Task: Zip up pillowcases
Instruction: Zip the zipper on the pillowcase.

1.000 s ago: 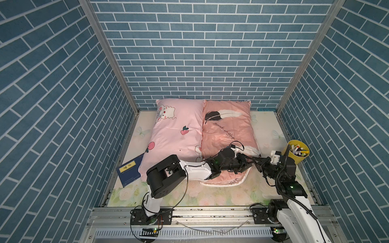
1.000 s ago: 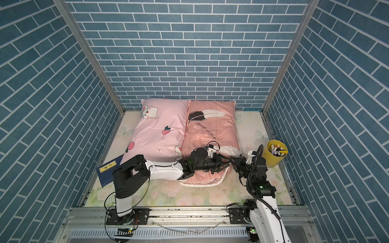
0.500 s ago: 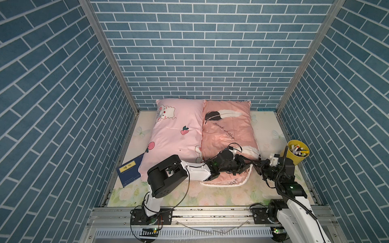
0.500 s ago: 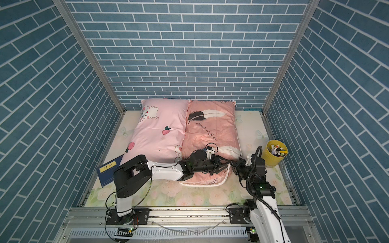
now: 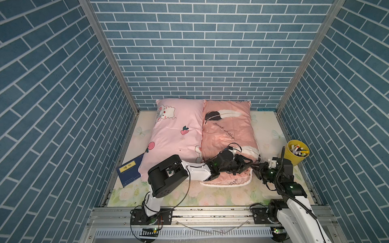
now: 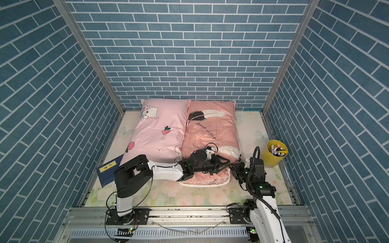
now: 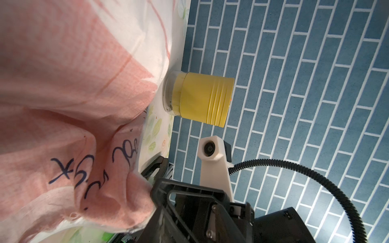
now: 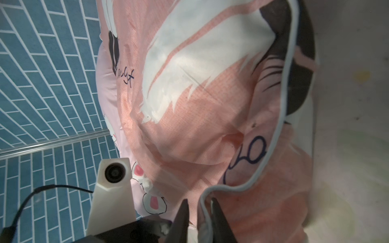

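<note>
Yellow plastic forms the cup (image 5: 295, 156), which stands upright at the edge of the worktop (image 5: 210, 196). It holds a bundle of coloured markers (image 5: 298, 149) that reach up to its rim. Both top views show the markers. The left wrist view shows only the ribbed outside of the cup, not what is in it.

Just beside the cup lies the salmon-pink feather pillowcase (image 5: 227, 130), flat on the worktop with "good night" script across it. The light pink bunny pillowcase (image 5: 174, 134) lies on the side of it away from the cup, and the two touch along their long edges. A dark blue book (image 5: 131, 171) lies farthest from the cup, with one corner tucked under the bunny pillowcase.

The right hand (image 5: 255, 168) sits between the cup and the corner of the feather pillowcase nearest the cup. It is slightly open and closing on the white piped edge (image 8: 284, 101) of that pillowcase. In the right wrist view the piping runs down between the two black fingers (image 8: 219, 216).

The left hand (image 5: 245, 166) rests on the same corner, a little farther from the cup and almost tip to tip with the right hand. Crumpled salmon fabric fills the left side of the left wrist view, and this hand's fingers show apart at the bottom. Whether it is pinching the cloth cannot be told.
</note>
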